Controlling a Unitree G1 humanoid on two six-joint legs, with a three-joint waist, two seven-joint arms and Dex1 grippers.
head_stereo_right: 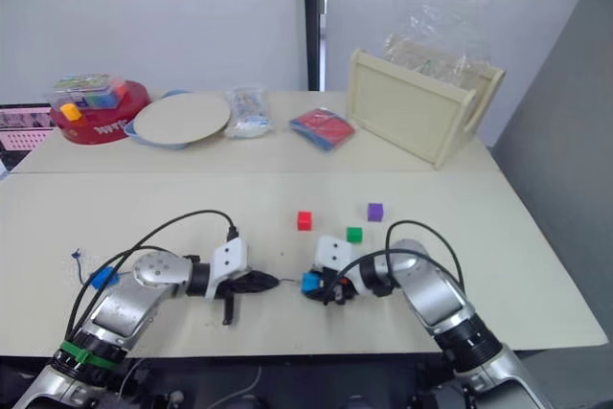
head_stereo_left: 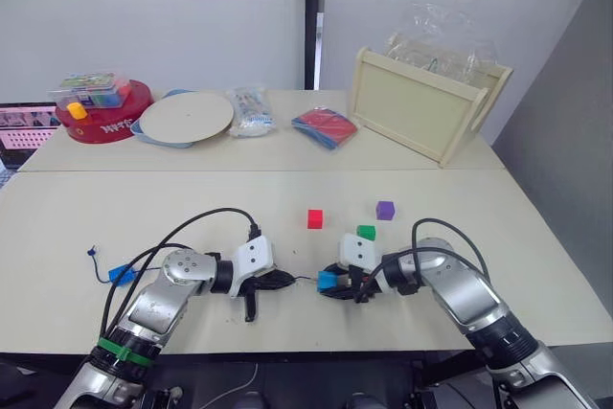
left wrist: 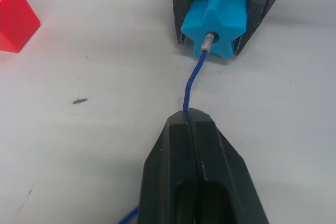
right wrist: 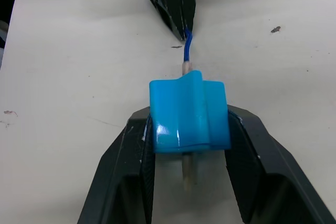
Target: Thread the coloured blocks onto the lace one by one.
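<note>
My right gripper (right wrist: 189, 124) is shut on a blue star-shaped block (right wrist: 189, 114), held just above the table near its front edge. My left gripper (left wrist: 187, 116) is shut on the dark blue lace (left wrist: 191, 82) a short way behind its pale tip. The tip (right wrist: 187, 174) runs through the block's hole and sticks out on the far side. The two grippers face each other, close together (head_stereo_left: 305, 281). A red block (head_stereo_left: 315, 218), a green block (head_stereo_left: 366, 233) and a purple block (head_stereo_left: 385, 210) lie loose behind them. Another blue block (head_stereo_left: 121, 275) sits on the lace at the far left.
At the back stand a wooden crate (head_stereo_left: 421, 107), a flat red-and-blue packet (head_stereo_left: 324, 127), a plastic bag (head_stereo_left: 249, 110), a round plate (head_stereo_left: 187, 117) and a red container (head_stereo_left: 103, 107). Black cables (head_stereo_left: 192, 227) loop over both arms.
</note>
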